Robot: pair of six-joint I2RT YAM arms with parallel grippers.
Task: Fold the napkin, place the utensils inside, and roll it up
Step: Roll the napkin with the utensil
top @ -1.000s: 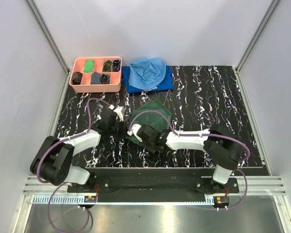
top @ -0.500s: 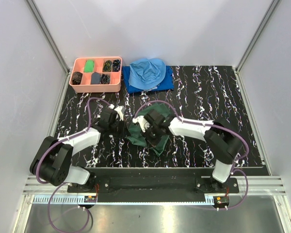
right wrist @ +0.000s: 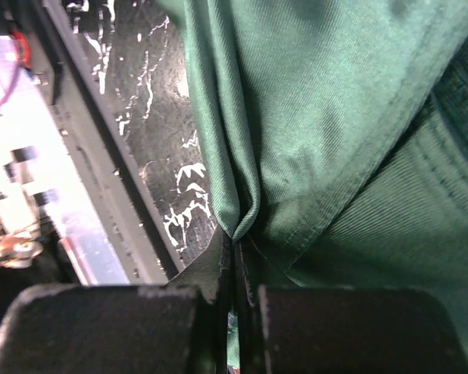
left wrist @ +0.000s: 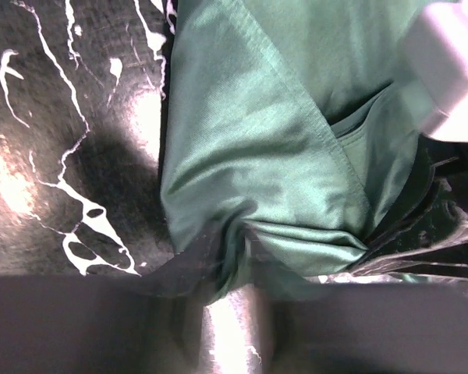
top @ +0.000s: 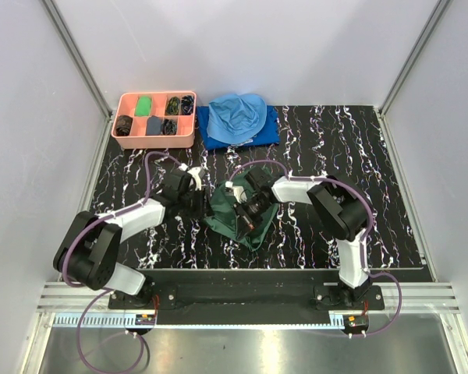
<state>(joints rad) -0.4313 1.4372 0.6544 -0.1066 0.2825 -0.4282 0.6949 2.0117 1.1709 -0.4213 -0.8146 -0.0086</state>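
Note:
The dark green napkin (top: pixel 235 226) lies bunched on the marbled table between my two arms. My left gripper (top: pixel 203 204) is at its left edge. In the left wrist view a gathered fold of the napkin (left wrist: pixel 281 117) sits at the tips of the left gripper (left wrist: pixel 235 269), whose blurred fingers stand apart with bright table showing between them. My right gripper (top: pixel 247 209) is over the middle of the cloth. In the right wrist view the right gripper (right wrist: pixel 235 249) is shut on a pinched ridge of napkin (right wrist: pixel 335 117). The utensils are out of view.
A pink compartment tray (top: pixel 154 140) stands at the back left. Beside it a light blue cloth (top: pixel 238 115) lies on a darker blue cloth (top: pixel 269 134). The table's front rail (right wrist: pixel 70 125) runs close to the right gripper. A white part of the right arm (left wrist: pixel 448 70) shows in the left wrist view.
My right gripper has turned nearly in place. The left gripper's fingers have parted and it has barely moved.

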